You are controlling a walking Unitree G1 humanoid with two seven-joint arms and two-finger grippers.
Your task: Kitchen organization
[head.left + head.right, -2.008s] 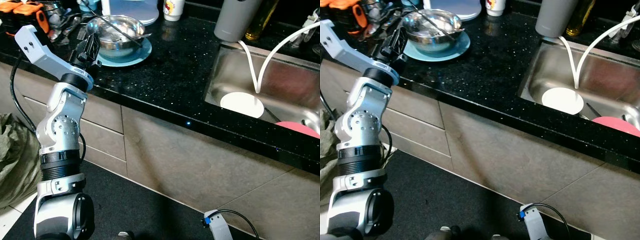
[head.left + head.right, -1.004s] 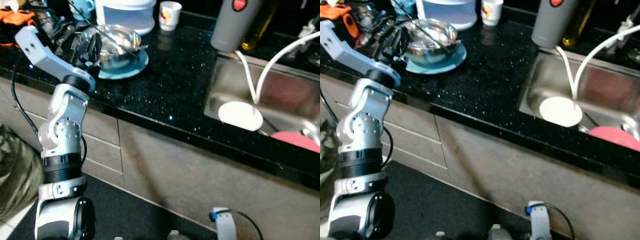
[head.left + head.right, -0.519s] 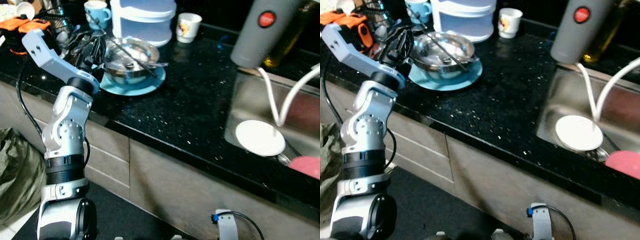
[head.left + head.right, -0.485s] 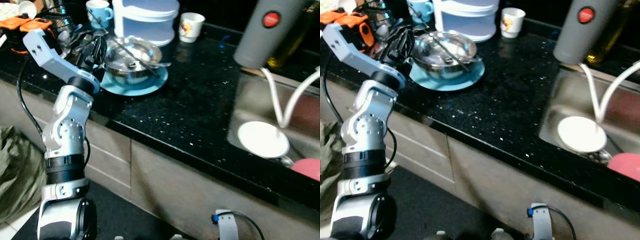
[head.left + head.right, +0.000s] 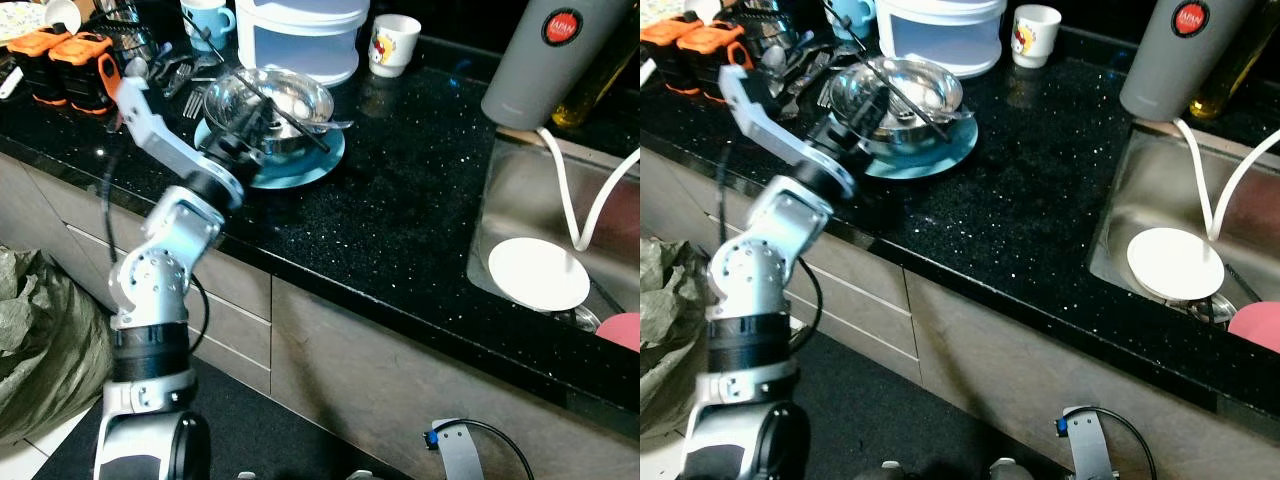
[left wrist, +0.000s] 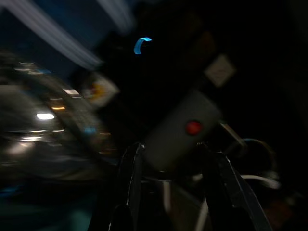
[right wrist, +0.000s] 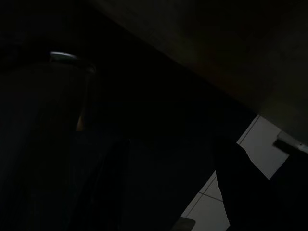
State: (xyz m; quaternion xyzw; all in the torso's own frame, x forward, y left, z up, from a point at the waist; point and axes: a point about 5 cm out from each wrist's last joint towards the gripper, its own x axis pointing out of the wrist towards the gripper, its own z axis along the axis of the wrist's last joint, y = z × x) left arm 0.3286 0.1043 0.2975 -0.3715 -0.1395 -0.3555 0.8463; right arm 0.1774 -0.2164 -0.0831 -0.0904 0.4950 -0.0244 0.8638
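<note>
Head views: left gripper (image 5: pixel 243 132) sits at the near rim of the steel bowl (image 5: pixel 268 100) on the blue plate (image 5: pixel 300 168), on the black counter (image 5: pixel 400 230) left of the sink (image 5: pixel 1160 190); can't tell the finger gap there. Left wrist view: fingers (image 6: pixel 131 185) stand apart, nothing between them, grey flask (image 6: pixel 180 132) ahead, blurred. Right wrist view: right gripper (image 7: pixel 168 183) idle, dark, fingers apart and empty. Risk: clipping the rim could tip the bowl or fling its loose utensils (image 5: pixel 290 108).
</note>
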